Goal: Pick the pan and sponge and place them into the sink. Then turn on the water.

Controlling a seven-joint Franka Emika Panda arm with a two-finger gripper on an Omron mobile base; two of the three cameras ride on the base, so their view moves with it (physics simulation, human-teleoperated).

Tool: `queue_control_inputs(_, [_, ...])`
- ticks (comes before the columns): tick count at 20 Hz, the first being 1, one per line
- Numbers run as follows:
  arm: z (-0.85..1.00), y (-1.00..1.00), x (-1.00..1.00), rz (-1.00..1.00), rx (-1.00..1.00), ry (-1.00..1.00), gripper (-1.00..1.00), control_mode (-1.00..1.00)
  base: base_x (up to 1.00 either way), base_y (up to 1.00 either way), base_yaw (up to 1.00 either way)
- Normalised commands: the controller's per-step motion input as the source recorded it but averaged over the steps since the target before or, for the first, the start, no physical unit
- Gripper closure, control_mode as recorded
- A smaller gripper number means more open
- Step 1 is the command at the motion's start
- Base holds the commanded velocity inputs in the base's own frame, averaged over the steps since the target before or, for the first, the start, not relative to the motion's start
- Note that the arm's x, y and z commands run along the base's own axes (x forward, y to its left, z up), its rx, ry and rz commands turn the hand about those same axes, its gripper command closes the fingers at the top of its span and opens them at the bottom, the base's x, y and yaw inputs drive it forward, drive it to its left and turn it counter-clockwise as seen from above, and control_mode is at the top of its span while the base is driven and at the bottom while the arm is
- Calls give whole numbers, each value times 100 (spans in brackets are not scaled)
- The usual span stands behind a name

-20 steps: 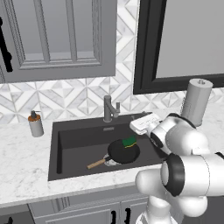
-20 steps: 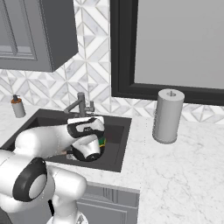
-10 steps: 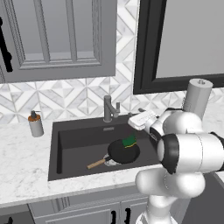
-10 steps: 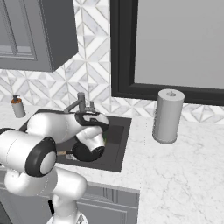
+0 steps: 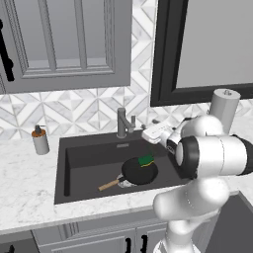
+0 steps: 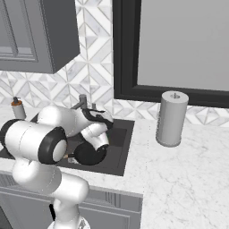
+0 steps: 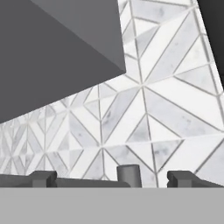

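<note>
A white marble tabletop (image 5: pixel 29 197) is running along a wall of grey-and-white geometric diamond tiles (image 5: pixel 84 111). A grey panelled upper cabinet (image 5: pixel 64 44) is hanging at 10 o'clock in the left base view, and a dark-framed window (image 5: pixel 207 49) is sitting at 2 o'clock. Grey lower cabinet doors (image 5: pixel 94 239) are showing at 6 o'clock.

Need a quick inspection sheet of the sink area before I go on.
Surface: white marble counter.
Job's things: pan lies in the sink, sponge on its far rim; no water at the faucet.
Clutter: soap dispenser left of the sink, paper towel roll to the right.
Grippers: gripper open, empty, facing the faucet top.
Cables: nothing seen.
Surroundings: tiled backsplash, grey cabinet, dark-framed window.
</note>
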Motion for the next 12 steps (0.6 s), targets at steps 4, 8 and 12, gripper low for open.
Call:
queue_control_inputs(4, [0, 24, 24, 0, -5, 0, -100, -100, 0, 0, 0])
queue_control_inputs(8, [0, 3, 26, 0, -3, 0, -100, -100, 0, 0, 0])
queue_control_inputs(12, [0, 0, 28, 0, 0, 0, -100, -100, 0, 0, 0])
